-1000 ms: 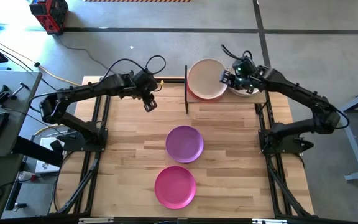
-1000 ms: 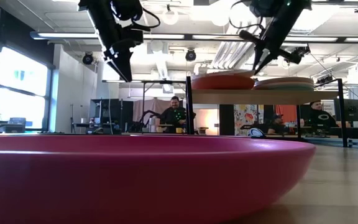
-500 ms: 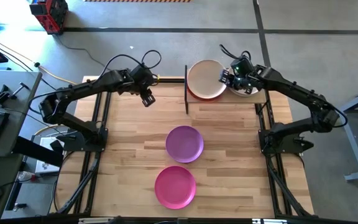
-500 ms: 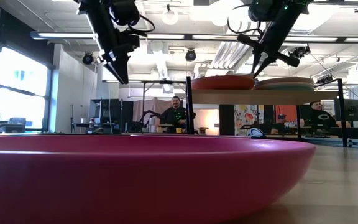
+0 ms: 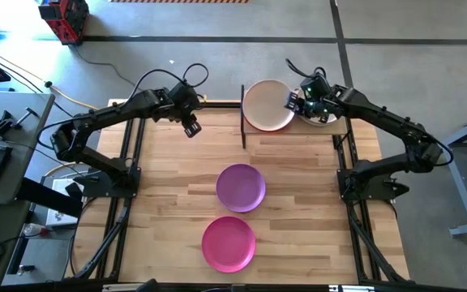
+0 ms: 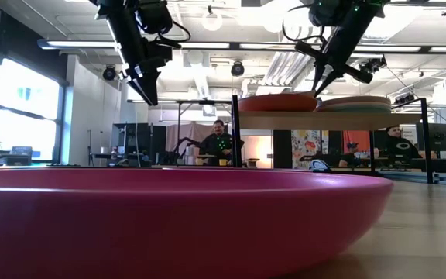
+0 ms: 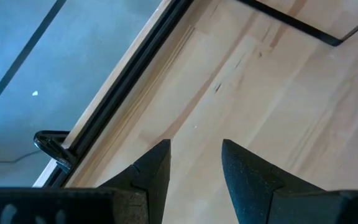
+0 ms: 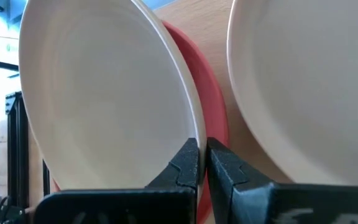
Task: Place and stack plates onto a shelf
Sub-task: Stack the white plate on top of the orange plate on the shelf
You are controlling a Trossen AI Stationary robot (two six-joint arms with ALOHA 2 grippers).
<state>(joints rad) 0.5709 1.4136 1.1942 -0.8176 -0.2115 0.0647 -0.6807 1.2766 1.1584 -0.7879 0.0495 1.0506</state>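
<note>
My right pincer (image 5: 293, 101) pinches the cream plate's (image 5: 267, 103) rim on the shelf (image 6: 324, 118), while my left pincer (image 7: 194, 163) hangs open near the tabletop's (image 5: 298, 195) far edge.

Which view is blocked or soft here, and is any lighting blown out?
Low view: the magenta plate sits right at the lens, soft, filling the lower half and hiding the tabletop; ceiling lights and the window at the picture's left glare bright. Right wrist view: the cream plate looms close, hiding much of the shelf. High view: evenly lit.
</note>
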